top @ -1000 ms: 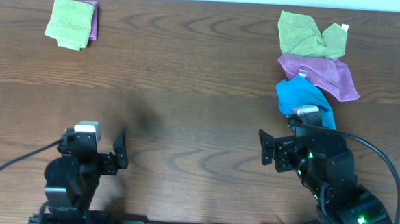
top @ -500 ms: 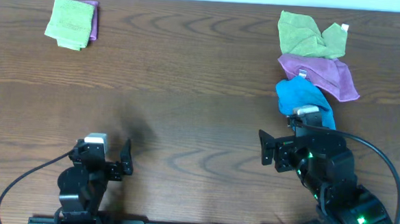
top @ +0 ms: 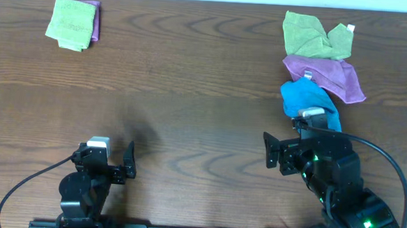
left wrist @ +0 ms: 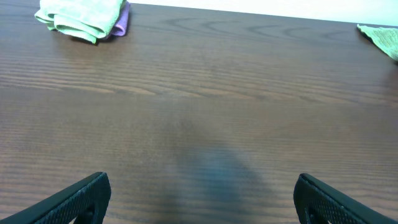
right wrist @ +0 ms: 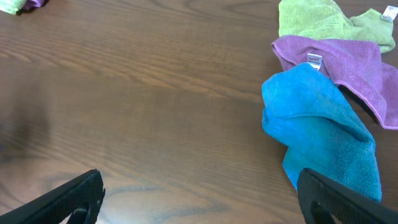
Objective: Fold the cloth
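Observation:
Three crumpled cloths lie in a row at the right of the table: a green one at the back, a purple one in the middle, a blue one nearest my right arm. They also show in the right wrist view: green, purple, blue. My right gripper is open and empty, high over bare wood left of the blue cloth. My left gripper is open and empty near the front left.
A folded green cloth on a folded purple one lies at the back left corner, also in the left wrist view. The brown wooden table stretches between the two groups. Black cables trail from both arms at the front edge.
My left arm has drawn back toward the front edge and shifted slightly right. The right arm and the cloths have not moved.

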Robot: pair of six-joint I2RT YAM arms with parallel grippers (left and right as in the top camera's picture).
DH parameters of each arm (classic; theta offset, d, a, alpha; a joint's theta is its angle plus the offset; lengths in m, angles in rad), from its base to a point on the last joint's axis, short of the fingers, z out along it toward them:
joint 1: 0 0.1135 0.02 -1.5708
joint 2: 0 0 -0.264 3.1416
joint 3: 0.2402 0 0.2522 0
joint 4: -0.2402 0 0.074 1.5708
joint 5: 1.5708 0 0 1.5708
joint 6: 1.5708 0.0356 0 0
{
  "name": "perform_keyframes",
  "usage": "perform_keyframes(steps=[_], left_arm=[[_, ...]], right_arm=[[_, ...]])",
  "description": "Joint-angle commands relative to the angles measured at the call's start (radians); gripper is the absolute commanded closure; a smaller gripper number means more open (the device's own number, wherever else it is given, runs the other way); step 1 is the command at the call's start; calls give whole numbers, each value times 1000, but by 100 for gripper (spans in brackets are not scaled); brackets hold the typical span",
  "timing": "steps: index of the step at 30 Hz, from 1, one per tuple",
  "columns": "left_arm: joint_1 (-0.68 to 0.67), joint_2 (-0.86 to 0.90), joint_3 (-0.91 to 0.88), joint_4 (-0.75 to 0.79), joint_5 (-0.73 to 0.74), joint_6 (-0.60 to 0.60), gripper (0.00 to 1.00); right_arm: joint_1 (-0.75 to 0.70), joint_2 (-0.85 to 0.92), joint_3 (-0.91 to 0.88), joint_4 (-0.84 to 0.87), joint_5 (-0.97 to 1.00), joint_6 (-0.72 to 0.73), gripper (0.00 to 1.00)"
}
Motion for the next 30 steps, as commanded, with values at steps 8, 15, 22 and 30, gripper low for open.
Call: perform_keyframes(steps=[8,15,22,30], left_arm=[[-5,-8,-20,0,11,18,4],[-5,-8,-20,0,11,18,5],[-5,-8,-20,0,11,18,5],[-5,-8,-20,0,11,18,5]], right_arm=[[5,-2,12,2,-4,11,1],[5,-2,12,2,-4,11,1],[-11,-3,10,-82,65,-92,1],[-248,-133,-110,-58,36,-158,1]])
